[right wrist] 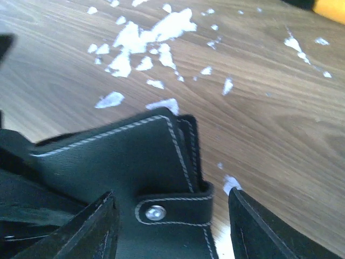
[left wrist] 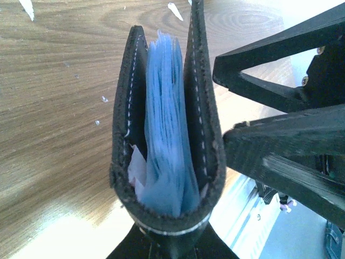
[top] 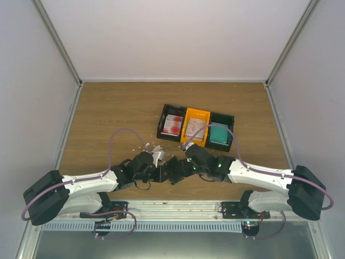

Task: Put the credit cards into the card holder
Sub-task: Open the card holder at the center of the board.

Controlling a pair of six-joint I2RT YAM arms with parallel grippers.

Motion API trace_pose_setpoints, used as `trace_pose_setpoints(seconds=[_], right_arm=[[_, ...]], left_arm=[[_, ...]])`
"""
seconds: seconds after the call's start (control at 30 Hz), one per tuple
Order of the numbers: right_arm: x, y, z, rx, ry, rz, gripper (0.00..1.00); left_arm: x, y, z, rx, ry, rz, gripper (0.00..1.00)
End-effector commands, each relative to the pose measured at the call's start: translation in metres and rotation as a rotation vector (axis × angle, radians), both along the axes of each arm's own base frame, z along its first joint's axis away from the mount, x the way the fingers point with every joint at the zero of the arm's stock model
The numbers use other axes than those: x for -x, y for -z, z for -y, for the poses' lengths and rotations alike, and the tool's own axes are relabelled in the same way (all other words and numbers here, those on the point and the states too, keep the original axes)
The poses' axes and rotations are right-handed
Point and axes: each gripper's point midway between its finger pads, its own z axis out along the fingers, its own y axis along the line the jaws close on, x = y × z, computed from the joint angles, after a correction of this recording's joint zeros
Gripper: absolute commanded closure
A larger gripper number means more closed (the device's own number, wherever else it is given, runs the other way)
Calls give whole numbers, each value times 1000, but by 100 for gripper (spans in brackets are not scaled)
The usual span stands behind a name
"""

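Left arm [top: 89, 183]: we see it reach in from the near left edge to the middle of the wooden surface [top: 108, 118].
Left jaws: clenched on the bottom fold of the card holder [left wrist: 161, 156], by our reading of the left wrist view.
Card holder: held up off the surface at the centre, between the two arms, with its black covers spread in a narrow V.
Holder's inside: pale blue sleeves fill the V. A pink-white corner [left wrist: 136, 168] shows low on the left side; we cannot tell whether it is a card.
Scraps [right wrist: 161, 27]: small white bits lie scattered on the surface just beyond the holder.
Right arm [top: 259, 178]: it comes in from the near right edge to meet the holder.
Right jaws: released, one finger on each side of the holder's snap tab [right wrist: 172, 208], and empty.
Bins: a row of three sits farther back, right of centre.
Cards: a red-and-white card [top: 173, 125] lies in the left black bin [top: 161, 123], a pinkish card [top: 197, 131] in the orange bin [top: 197, 113], and a teal card [top: 219, 134] in the right black bin [top: 230, 129].
Done, as we judge: the holder is lifted and opened, ready to load.
Left to do: each card in the bins must be fetched and slid into a sleeve.
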Motion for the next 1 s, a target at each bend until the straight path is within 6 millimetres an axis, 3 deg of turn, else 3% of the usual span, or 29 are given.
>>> trace_pose_setpoints(seconds=[0.0, 0.13, 0.23, 0.5, 0.8, 0.97], right_arm=[[1, -12, -15, -68, -55, 29, 43], [2, 5, -12, -11, -53, -7, 44], [6, 19, -4, 36, -34, -45, 50], [-3, 44, 45, 253, 164, -57, 70], [-12, 25, 32, 175, 155, -19, 84], [-1, 24, 9, 96, 18, -40, 75]], left_arm=[[-9, -23, 12, 67, 14, 63, 100], [-10, -26, 13, 73, 19, 68, 100], [-11, -25, 12, 68, 8, 68, 100], [-17, -26, 6, 51, -26, 80, 100], [-16, -26, 7, 40, -10, 82, 100], [-15, -28, 9, 47, 4, 82, 100]])
